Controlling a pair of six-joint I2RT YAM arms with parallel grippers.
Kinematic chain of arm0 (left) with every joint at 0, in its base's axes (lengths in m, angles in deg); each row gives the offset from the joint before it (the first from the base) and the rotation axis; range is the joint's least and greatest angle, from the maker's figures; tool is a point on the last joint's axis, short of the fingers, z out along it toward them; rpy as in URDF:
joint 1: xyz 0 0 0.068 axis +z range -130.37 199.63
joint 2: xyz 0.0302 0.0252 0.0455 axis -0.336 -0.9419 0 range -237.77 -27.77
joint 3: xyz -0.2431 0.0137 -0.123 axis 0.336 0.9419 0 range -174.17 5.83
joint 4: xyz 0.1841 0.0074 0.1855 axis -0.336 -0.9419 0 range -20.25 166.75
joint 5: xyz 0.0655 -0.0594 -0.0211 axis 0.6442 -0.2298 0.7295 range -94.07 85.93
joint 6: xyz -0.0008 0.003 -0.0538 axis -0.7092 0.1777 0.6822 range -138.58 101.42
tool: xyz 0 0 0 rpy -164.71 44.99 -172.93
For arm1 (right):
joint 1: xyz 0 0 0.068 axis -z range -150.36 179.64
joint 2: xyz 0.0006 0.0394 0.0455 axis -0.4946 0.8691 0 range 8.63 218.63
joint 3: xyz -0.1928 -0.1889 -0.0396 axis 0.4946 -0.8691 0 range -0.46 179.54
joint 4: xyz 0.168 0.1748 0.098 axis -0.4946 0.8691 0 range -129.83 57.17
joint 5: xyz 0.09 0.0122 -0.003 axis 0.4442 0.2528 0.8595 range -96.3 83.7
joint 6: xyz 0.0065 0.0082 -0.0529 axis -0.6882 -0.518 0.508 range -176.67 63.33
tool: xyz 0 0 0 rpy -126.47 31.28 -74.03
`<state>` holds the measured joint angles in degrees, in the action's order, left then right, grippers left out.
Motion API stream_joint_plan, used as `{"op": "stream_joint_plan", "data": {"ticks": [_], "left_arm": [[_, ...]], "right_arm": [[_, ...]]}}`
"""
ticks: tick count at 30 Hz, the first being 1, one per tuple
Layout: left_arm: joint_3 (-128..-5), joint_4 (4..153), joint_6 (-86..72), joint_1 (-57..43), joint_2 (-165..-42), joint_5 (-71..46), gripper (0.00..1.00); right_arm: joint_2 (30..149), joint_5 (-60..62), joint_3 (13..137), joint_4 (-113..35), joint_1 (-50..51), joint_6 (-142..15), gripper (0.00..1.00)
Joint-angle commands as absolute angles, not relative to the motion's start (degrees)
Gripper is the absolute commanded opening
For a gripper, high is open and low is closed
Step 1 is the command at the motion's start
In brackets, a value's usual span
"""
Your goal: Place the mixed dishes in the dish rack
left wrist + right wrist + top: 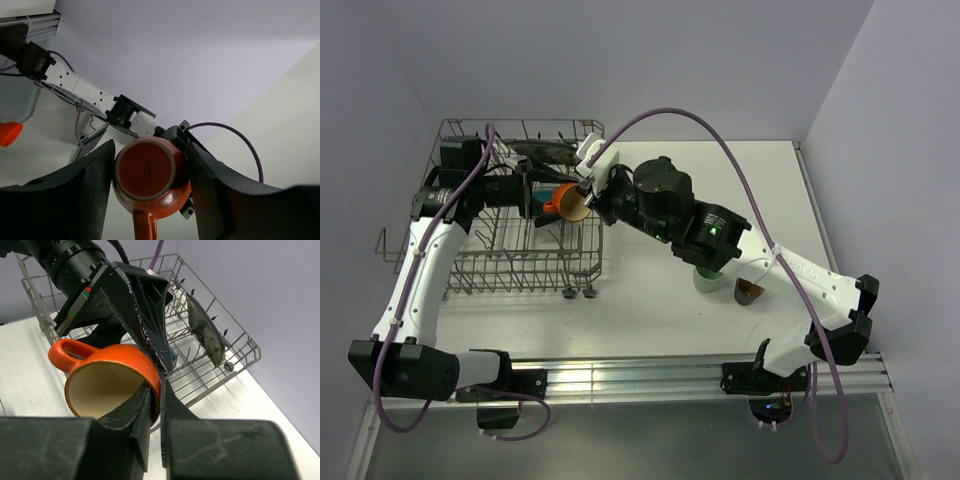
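Over the rack, left of middle in the top view, the cup lies on its side between both arms. Its mouth faces the right arm and its bottom faces the left arm. I see the right gripper pinching the rim, fingers almost together. I see the left gripper half open, hugging the cup's round sides, both fingers touching it.

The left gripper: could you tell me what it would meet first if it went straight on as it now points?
The cup, gripped between the fingers of the left gripper; right behind it, probably, the right gripper pinching its rim.
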<state>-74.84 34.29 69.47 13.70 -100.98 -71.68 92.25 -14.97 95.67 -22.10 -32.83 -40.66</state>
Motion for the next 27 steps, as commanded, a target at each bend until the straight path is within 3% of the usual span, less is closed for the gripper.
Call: {"op": "stream_joint_plan", "data": {"ticks": [1,5,6,8,9,12,17,21,27], "left_arm": [[-75.03,39.74,71.86,13.31,-98.08,-74.38,0.00],[-75.82,40.18,71.77,13.31,-98.61,-73.77,0.00],[-76.35,39.84,71.51,13.31,-98.78,-73.59,0.00],[-76.70,39.57,70.80,13.31,-99.05,-73.06,0.00],[-76.62,39.48,70.72,13.31,-98.96,-72.89,0.00],[-75.57,40.00,70.71,13.39,-98.70,-71.84,0.00],[-76.35,35.82,65.28,14.88,-99.92,-68.15,0.00],[-81.52,25.44,51.34,17.87,-103.52,-62.27,0.00],[-88.21,17.60,39.10,21.91,-107.92,-47.80,0.00]], "right_arm": [[93.62,-14.31,98.41,-19.71,-33.37,-42.61,0.13],[93.45,-13.86,98.50,-18.92,-33.37,-43.22,0.34],[93.36,-13.86,98.59,-18.57,-33.37,-43.57,0.44],[93.10,-13.51,98.68,-18.21,-33.46,-43.75,0.55],[92.92,-13.60,98.42,-18.13,-33.46,-43.75,0.66],[91.35,-13.94,97.54,-18.30,-33.72,-43.92,0.77],[87.04,-19.04,95.69,-19.18,-34.34,-44.98,0.87],[80.64,-23.87,92.71,-19.80,-34.34,-46.47,0.95],[73.50,-28.79,88.40,-17.16,-34.43,-50.07,0.95]]}}
